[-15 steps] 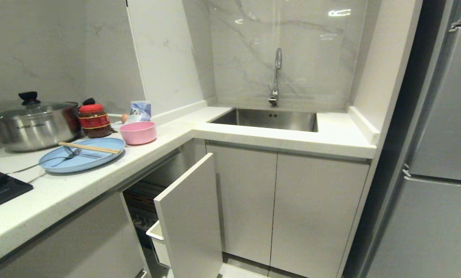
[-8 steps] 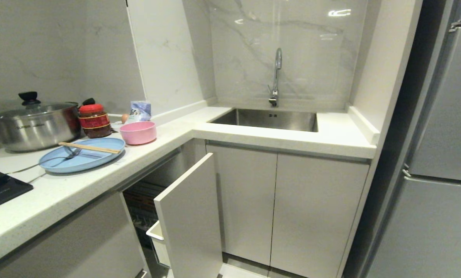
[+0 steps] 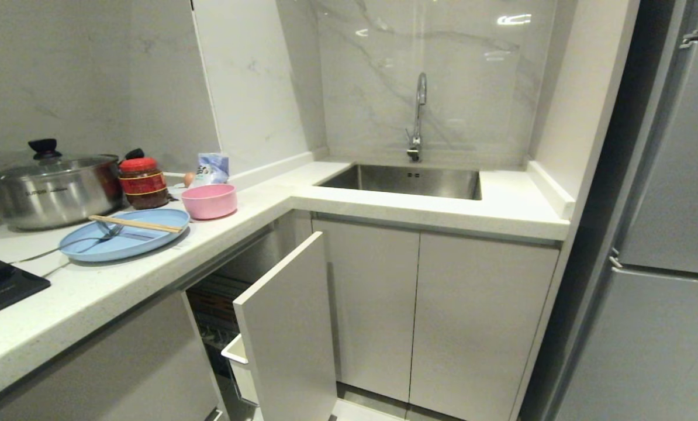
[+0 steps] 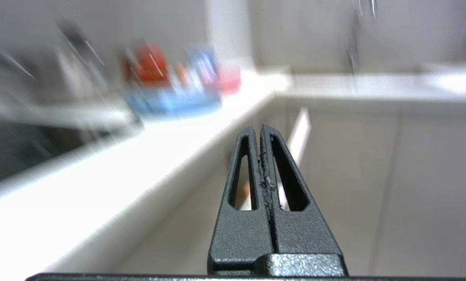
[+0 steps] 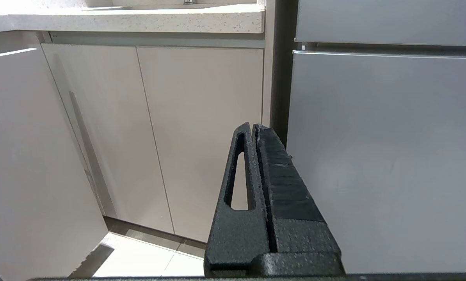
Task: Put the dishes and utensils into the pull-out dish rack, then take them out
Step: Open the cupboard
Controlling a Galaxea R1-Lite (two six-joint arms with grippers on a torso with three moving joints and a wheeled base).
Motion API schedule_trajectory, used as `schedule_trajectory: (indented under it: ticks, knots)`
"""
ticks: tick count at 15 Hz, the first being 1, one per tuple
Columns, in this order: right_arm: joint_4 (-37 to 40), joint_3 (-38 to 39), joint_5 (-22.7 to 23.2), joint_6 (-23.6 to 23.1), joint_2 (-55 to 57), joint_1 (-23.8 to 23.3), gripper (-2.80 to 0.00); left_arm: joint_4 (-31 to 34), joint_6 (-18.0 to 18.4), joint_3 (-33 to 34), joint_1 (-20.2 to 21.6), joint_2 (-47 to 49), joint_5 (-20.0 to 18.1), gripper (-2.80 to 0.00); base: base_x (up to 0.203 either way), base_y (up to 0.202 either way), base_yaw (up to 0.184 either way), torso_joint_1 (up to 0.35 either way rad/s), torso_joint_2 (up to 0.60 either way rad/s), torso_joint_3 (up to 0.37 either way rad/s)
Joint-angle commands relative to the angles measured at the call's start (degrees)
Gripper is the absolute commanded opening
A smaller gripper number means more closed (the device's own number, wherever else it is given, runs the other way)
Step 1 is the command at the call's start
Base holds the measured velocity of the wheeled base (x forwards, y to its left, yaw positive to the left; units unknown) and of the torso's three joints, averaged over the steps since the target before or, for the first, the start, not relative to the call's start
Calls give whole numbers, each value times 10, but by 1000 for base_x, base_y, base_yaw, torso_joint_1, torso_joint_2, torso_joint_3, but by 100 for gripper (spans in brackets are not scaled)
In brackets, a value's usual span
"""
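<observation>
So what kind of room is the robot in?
Most likely a home kitchen. There's a steel sink with a tap set in a white counter, and a lidded steel pot by a blue plate.

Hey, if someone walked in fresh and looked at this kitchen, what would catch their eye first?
Probably the colour on the counter at the left: a light-blue plate with chopsticks and a fork lying on it, and a pink bowl just beside it. Below, the pull-out dish rack stands partly drawn out, its tall white front panel jutting into the room. Behind the dishes sit a steel pot and a red-lidded jar.
</observation>
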Motion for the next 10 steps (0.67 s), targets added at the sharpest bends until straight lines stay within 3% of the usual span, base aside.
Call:
schedule_trajectory:
  ticks: [1,4,10]
  knots:
    - [0,15,0,0,0,0,-280,10,0,-145,-9,137,25,-280,0,0,0,0,0,0]
    - [0,15,0,0,0,0,-280,10,-19,-254,-23,279,43,-280,0,0,0,0,0,0]
    - [0,15,0,0,0,0,-280,12,-57,-356,-73,549,39,-280,0,0,0,0,0,0]
